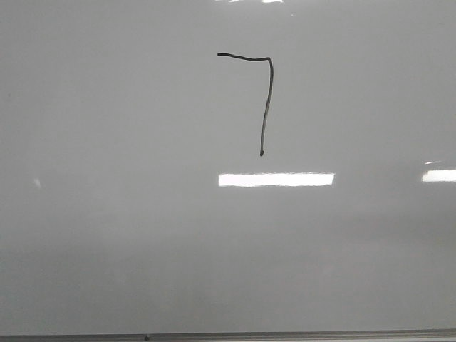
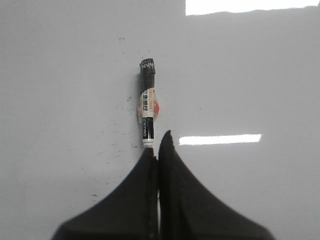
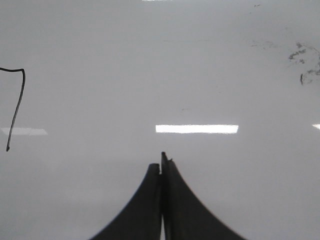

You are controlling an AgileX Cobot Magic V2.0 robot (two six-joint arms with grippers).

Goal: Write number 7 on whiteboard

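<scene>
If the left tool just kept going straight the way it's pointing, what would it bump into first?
Probably the whiteboard. The left tool is shut on nothing, so its closed fingertips would touch first. How far off the board lies is unclear from this view.

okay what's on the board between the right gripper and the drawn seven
Nothing: in the right wrist view, only bare whiteboard with a faint glare patch lies between the right gripper, jaws together, and the number 7.
</scene>
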